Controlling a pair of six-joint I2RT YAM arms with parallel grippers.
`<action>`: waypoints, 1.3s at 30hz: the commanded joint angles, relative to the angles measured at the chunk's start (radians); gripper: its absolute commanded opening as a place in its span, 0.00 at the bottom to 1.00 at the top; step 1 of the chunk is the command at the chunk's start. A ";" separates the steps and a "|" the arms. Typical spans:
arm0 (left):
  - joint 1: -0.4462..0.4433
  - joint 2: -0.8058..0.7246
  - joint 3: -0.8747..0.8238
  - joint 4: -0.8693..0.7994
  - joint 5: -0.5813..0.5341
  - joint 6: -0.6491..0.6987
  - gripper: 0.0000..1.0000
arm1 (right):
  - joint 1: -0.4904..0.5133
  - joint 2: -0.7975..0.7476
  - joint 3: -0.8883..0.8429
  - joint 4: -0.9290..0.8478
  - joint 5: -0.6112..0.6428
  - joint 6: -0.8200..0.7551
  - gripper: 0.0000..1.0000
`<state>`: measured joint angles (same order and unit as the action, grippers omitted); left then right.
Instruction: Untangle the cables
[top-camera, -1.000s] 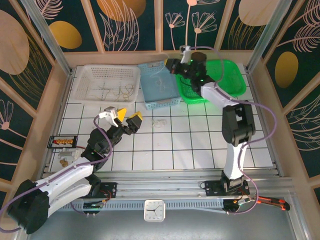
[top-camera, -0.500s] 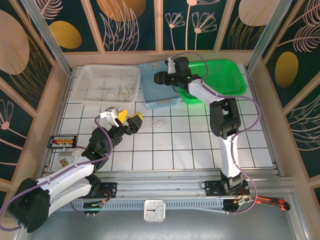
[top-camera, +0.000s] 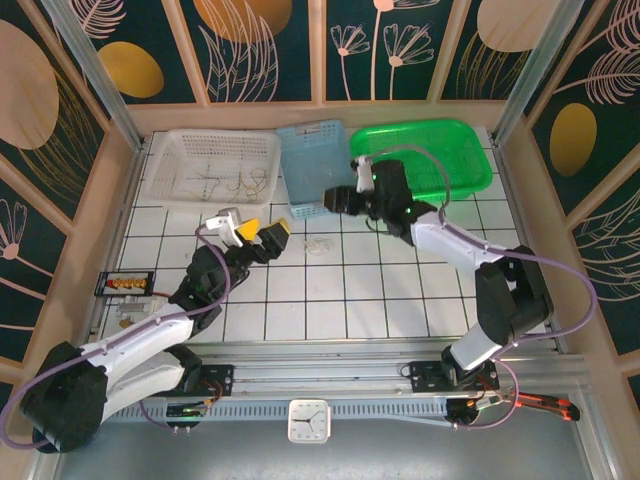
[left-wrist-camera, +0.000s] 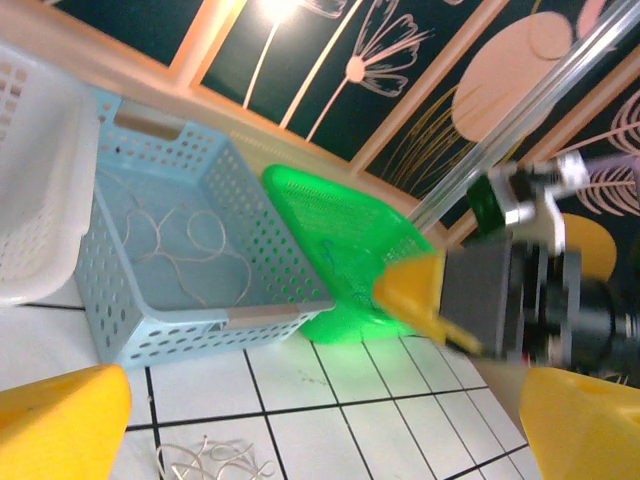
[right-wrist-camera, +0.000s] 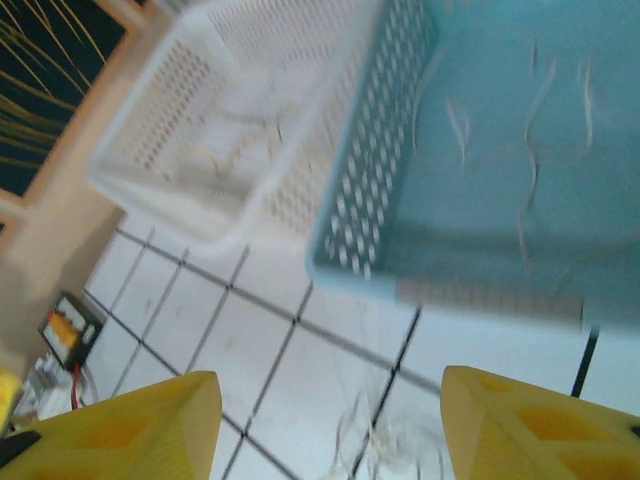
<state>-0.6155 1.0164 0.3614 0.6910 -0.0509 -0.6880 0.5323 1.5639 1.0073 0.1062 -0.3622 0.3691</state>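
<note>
On the white gridded table (top-camera: 380, 290), a small tangle of thin, pale wire loops (top-camera: 320, 245) lies near the middle, a little toward the far edge. It sits just in front of a light-blue perforated plastic basket (top-camera: 288, 175) with a few loose pale strands (left-wrist-camera: 205, 232) on its floor. We see the left end effector (top-camera: 258, 236) hovering just left of the tangle, its yellow fingers spread wide and empty. The right end effector (right-wrist-camera: 330, 400) hangs about over the basket's near wall, fingers also apart with nothing between them. We judge the wires almost weightless, limp and springy, so lifting one strand may drag the whole knot along, and they may slip from flat pads. The better hold, in our view, is an outer loop or free end at the tangle's rim, while the other end effector pins the rest.
</note>
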 joint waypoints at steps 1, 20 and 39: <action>-0.001 0.054 0.058 -0.065 0.002 -0.064 0.99 | 0.038 -0.031 -0.129 0.113 0.035 0.080 0.59; -0.001 0.519 0.210 -0.207 0.197 0.123 0.68 | 0.037 -0.149 -0.352 0.184 0.122 0.180 0.51; -0.016 0.641 0.263 -0.199 0.190 0.312 0.37 | 0.021 -0.338 -0.462 0.175 0.150 0.226 0.52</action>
<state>-0.6212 1.6394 0.6186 0.4889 0.1459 -0.4301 0.5575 1.2480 0.5606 0.2661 -0.2317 0.5800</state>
